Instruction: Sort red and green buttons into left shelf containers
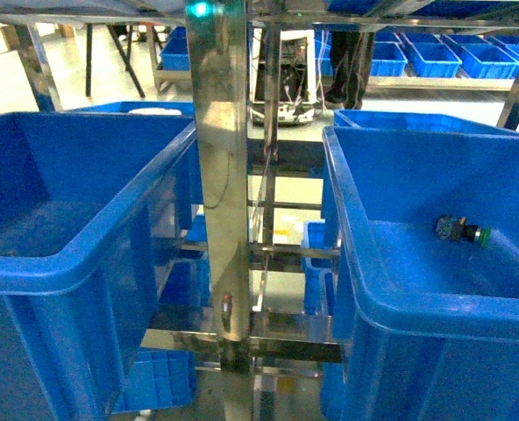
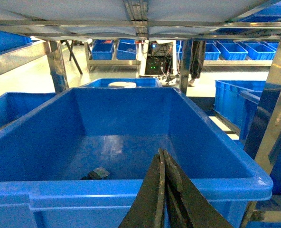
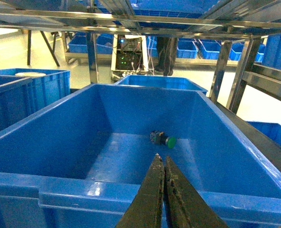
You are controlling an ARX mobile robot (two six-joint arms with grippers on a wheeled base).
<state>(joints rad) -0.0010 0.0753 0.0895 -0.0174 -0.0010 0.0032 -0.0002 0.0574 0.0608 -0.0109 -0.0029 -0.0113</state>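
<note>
We judge the right gripper (image 3: 162,190), jaws pressed together, nearer: green-capped push-button (image 3: 162,138) lies ahead of it on the deep blue bin's (image 3: 131,192) floor, cap rightward.

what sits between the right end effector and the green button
In the right wrist view, the bin's near rim and bare blue floor lie between the shut end effector and the green button.

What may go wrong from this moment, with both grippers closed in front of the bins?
1. The green button lies on its side deep in the right bin; the right gripper must clear the thick rim, and could hit it.
2. In the left bin, a dark object is half hidden by the rim, so it might be misjudged.
</note>
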